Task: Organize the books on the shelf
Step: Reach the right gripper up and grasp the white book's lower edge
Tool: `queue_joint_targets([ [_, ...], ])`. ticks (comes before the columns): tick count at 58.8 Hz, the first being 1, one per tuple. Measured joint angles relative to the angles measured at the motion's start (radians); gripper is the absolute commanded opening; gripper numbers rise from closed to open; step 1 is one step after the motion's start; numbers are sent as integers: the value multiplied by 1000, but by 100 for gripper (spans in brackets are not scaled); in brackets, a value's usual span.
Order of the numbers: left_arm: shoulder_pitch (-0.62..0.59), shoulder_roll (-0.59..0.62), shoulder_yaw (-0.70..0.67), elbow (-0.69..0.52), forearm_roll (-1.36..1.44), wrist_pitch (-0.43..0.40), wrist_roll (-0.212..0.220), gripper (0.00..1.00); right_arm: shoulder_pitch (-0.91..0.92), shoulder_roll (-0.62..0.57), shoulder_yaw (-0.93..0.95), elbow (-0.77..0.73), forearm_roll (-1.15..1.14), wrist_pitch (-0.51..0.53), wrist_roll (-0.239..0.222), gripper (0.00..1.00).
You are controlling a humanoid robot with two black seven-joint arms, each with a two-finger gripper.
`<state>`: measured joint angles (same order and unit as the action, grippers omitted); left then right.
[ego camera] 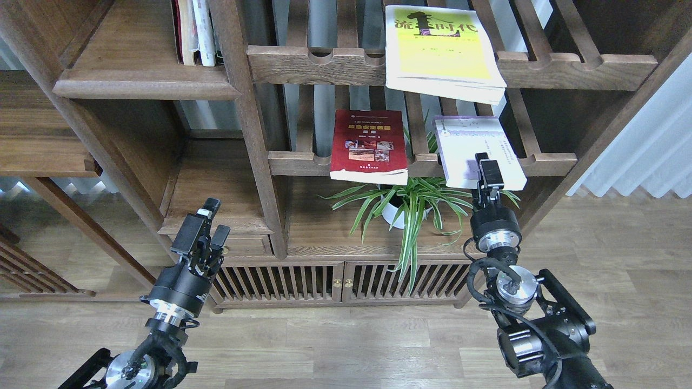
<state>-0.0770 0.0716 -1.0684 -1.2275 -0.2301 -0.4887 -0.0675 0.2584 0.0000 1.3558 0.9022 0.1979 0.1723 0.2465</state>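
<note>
While three books wait on the slatted racks, the solid shelf point(146, 81) at upper left holds only a few upright volumes point(194, 32) at its far right end, so the sorting looks barely begun.

Going left to right: the left gripper point(208, 221) hangs low in front of the lower cabinet, fingers parted and empty, well apart from every book. The red book point(368, 145) lies flat on the middle rack point(303, 162), its near edge overhanging the rail. Above and to the right, the yellow book point(440, 51) lies on the top rack point(573, 70), its near edge likewise past the rail. The white book point(476, 151) sits on the middle rack at right, skewed, its near edge jutting out over the plant point(411, 202).

The right gripper point(486, 170) reaches up to that near edge, its tips overlapping the cover's lower middle. It is seen nearly end-on, so I cannot tell whether the fingers are parted or clamped, nor whether the cover lies between them or just behind.

Risks, as I judge them: a pinch on the edge alone could let the paperback sag, pivot and slip out, dropping onto the plant. A push instead of a grip could shove it farther in or tip it between the slats.
</note>
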Motion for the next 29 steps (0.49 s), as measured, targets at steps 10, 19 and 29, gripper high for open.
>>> queue_joint_targets([
  [10,11,0,-2,-7,0,0,0,100,-4,0,2,6,4,16,0,9],
  [19,13,1,-12,-7,0,0,0,100,-39,0,-5,19,16,119,-9,4],
  [29,14,0,-12,-7,1,0,0,100,-80,0,-20,43,20,219,-18,4],
])
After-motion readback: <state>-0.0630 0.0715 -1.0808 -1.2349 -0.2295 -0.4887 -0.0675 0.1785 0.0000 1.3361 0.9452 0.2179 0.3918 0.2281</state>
